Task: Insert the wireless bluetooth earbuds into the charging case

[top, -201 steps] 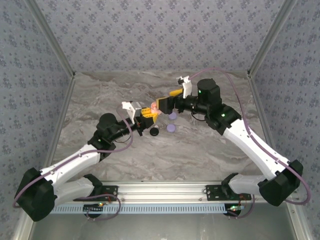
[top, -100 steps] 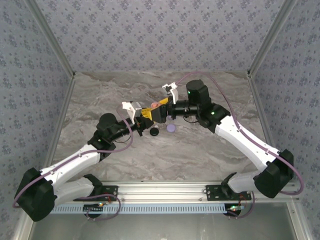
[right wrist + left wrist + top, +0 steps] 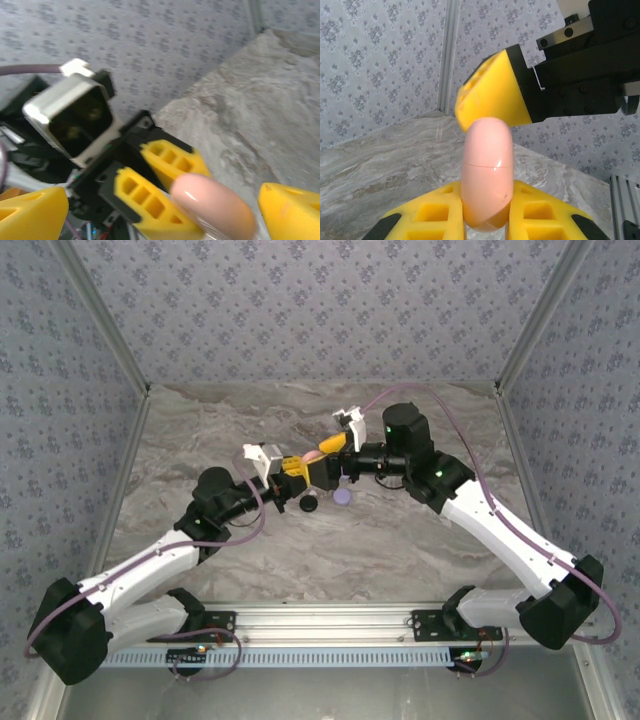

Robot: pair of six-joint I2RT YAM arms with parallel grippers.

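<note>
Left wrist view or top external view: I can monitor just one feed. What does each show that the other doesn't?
Left wrist view: the seam across the pink case, clamped upright in the left gripper, with one yellow finger of the open right gripper close by its top. Top external view: both arms' layout, plus two purple discs and a black disc lying on the table. Shared: the case, where the two grippers meet.

- We count one pink oval case [image 3: 486, 170].
- We count one black round disc [image 3: 309, 503].
- We can make out two pale purple round discs [image 3: 343, 496].
- We count two grippers, the left gripper [image 3: 297, 470] and the right gripper [image 3: 318, 453].
</note>
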